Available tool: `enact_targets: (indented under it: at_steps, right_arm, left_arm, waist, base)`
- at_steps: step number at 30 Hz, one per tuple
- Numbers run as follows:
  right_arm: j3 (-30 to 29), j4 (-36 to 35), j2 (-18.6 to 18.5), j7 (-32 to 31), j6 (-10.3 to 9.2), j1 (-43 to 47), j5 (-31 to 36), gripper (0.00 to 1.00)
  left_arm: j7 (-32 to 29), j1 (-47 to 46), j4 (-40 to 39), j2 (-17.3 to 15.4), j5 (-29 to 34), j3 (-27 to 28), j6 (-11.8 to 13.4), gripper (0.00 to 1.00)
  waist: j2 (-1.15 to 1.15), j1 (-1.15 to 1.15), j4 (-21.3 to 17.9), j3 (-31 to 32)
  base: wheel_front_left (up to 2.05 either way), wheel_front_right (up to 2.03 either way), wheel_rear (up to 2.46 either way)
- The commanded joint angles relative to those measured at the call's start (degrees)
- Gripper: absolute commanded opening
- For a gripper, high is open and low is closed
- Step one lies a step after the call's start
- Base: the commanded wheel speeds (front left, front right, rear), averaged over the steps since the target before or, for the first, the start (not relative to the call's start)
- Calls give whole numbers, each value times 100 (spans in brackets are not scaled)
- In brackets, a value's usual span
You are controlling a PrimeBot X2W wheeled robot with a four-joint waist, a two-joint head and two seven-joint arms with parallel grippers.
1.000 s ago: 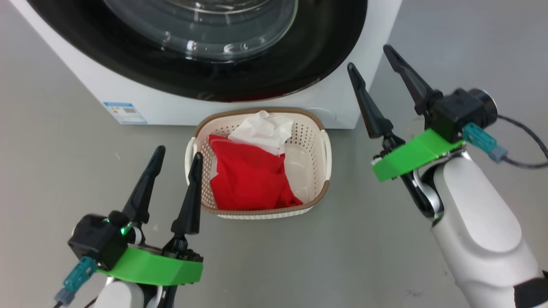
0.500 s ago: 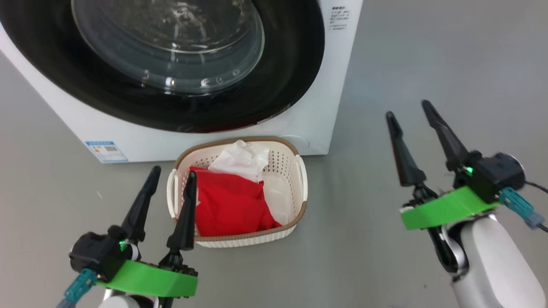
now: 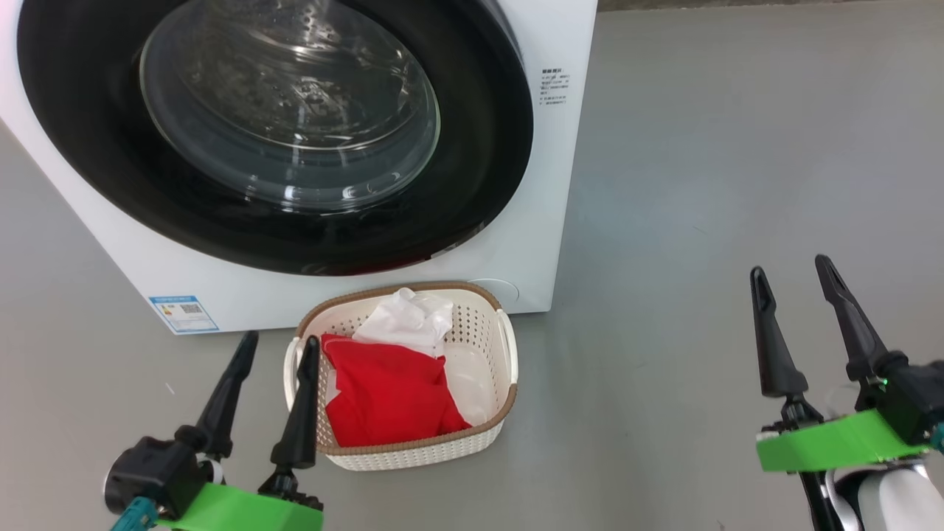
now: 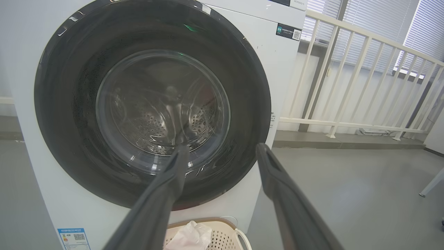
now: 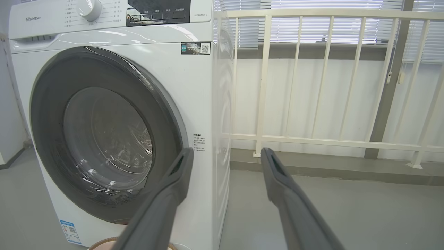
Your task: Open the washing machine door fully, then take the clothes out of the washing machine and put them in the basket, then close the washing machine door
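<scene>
We judge black-rimmed round glass door (image 3: pixel 472 147) shut (red, white clothes (image 3: pixel 383 391) in cream perforated basket (image 3: pixel 413 453)); left gripper (image 3: pixel 282 339), right gripper (image 3: pixel 790 265) spread, empty; confirm latch.

The left pincer (image 3: pixel 282 339) covers part of the basket (image 3: pixel 413 453); print on the blue sticker (image 3: pixel 183 313) is unreadable.

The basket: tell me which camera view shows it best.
Head view. The basket is seen nearly whole from above, with the red and white clothes inside. The left wrist view catches just its far rim and a handle at the bottom edge; the right wrist view, a sliver of brown rim.
</scene>
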State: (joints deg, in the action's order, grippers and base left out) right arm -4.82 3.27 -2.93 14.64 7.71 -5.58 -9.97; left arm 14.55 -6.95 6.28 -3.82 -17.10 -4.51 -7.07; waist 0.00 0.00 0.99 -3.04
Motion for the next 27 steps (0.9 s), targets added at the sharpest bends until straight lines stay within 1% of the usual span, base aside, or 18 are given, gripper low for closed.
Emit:
enact_targets:
  at_steps: [1,7,14,27]
  right_arm:
    - [96,-293,-4,36,-22,48,56,100]
    - [-59,-569,2,36,-22,563,111,100]
    - [-108,-646,4,36,-22,1049,28,100]
    - [-105,-699,4,36,-22,1214,-13,100]
  left_arm:
    - [45,-35,-177,-98,104,242,1,100]
    - [45,153,-200,-128,264,335,-5,100]
    - [45,325,-247,-146,394,434,-16,100]
    - [45,407,-270,-71,386,501,-33,100]
  waist:
    - [0,0,0,34]
    - [0,0,6,161]
    - [0,0,41,331]
    - [0,0,64,459]
  base:
    - [0,0,0]
    - [0,0,0]
    - [0,0,0]
    - [0,0,0]
